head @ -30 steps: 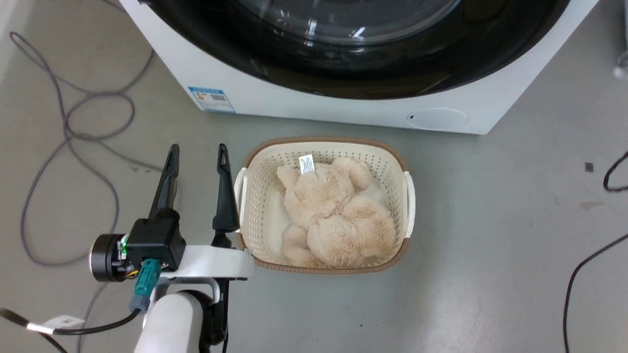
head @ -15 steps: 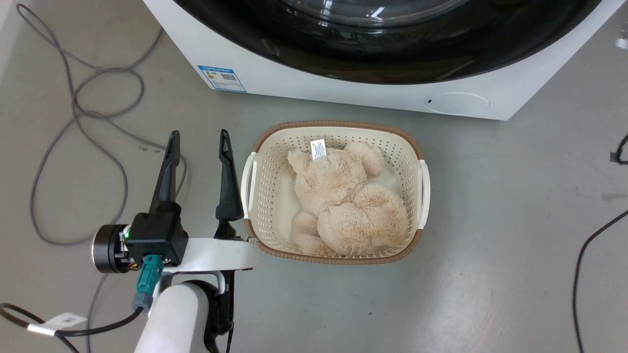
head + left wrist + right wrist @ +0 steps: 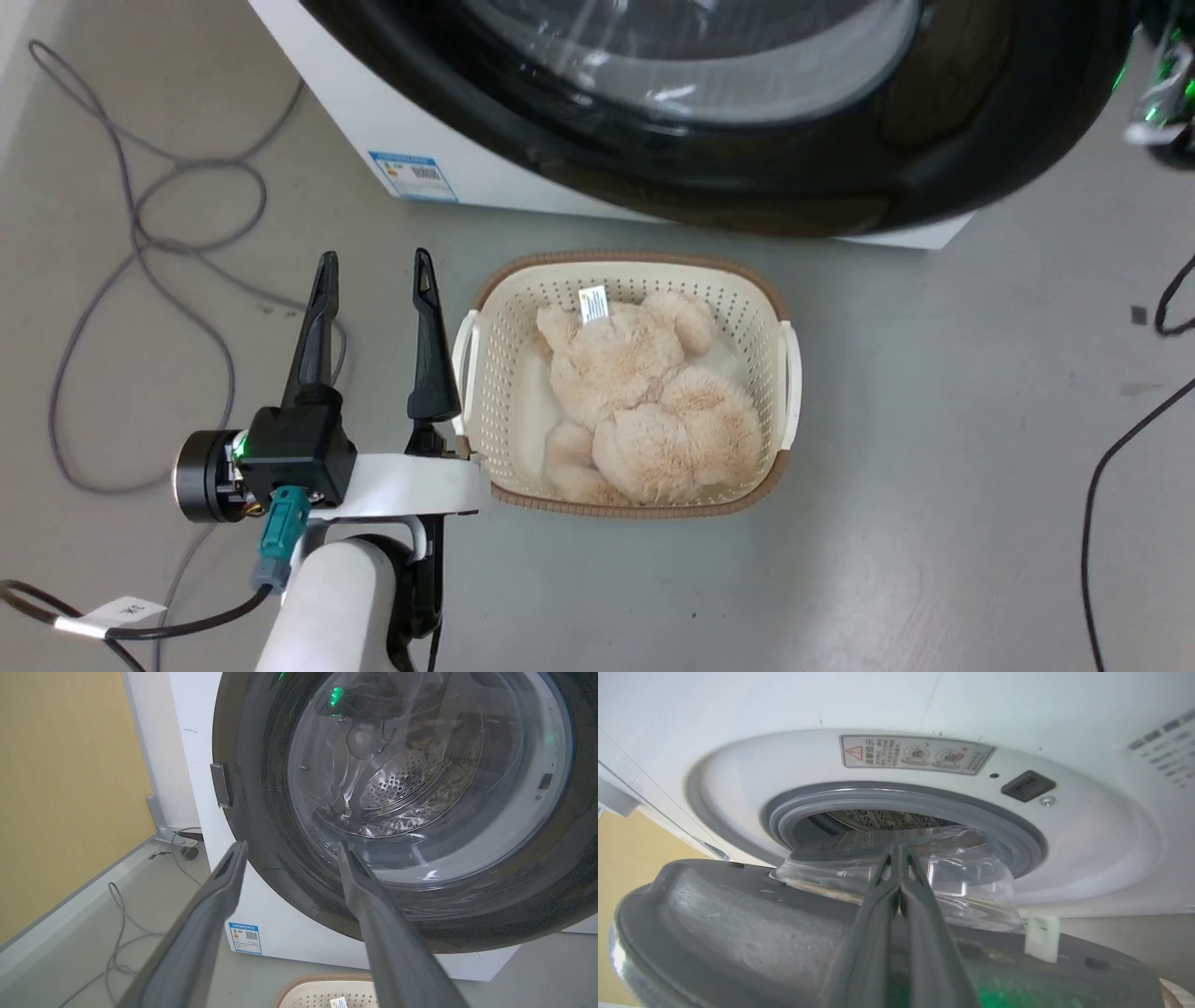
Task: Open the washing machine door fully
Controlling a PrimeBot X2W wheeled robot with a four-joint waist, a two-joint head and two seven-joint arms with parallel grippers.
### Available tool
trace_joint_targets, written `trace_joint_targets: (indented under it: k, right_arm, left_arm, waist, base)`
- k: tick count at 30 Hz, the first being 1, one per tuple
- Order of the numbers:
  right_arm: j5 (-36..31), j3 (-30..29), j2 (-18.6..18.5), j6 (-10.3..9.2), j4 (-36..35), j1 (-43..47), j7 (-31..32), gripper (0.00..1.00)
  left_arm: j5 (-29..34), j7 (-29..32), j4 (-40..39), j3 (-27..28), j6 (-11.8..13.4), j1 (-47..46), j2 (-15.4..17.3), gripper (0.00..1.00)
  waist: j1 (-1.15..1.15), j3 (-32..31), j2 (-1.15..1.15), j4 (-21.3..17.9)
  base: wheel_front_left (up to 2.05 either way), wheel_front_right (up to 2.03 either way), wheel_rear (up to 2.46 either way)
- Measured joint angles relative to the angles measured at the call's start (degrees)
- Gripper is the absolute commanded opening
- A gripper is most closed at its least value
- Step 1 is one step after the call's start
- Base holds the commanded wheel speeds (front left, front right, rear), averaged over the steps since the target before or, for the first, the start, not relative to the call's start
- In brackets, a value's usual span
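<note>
Standing ajar at twelve o'clock in the head view, the washing machine door (image 3: 709,177) holds its glossy black rim out from the white washing machine (image 3: 373,121), and its three o'clock edge overhangs the floor (image 3: 934,420). In the right wrist view the door's dark grey inner face (image 3: 714,919) lies at six o'clock, apart from the machine front. Its clear glass bowl (image 3: 962,868) reaches toward the grey-sealed drum mouth (image 3: 859,798) at twelve o'clock.

The right gripper (image 3: 899,849) has its two fingers pressed together with nothing between them. They lie over the inner face, tips at the bowl; whether they actually touch the glass is hard to tell from this angle.

The left gripper (image 3: 373,266) sits at eight o'clock in the head view, fingers spread wide and holding nothing, above the floor. Its own camera looks between those fingers at the door's outer face, apart from it.

A cream basket (image 3: 624,259) rests on the floor at the centre, just beside the left gripper's inner finger, with a beige plush toy (image 3: 644,401) inside. A grey cable (image 3: 140,233) loops at ten o'clock and a black cable (image 3: 1111,504) runs at four o'clock.
</note>
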Motion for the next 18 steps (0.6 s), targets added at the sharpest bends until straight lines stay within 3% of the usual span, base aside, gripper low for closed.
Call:
trace_joint_targets:
  k: [18]
  right_arm:
    - [3.5, 4.5, 1.3, 0.01, -14.3, 20.3, 6.1, 0.0]
  left_arm:
    - [0.6, 0.0, 2.5, 2.1, -1.8, 5.0, 0.0, 1.0]
  waist:
    - [0.0, -8.3, 0.0, -2.0]
  base:
    - [0.0, 0.0, 0.0]
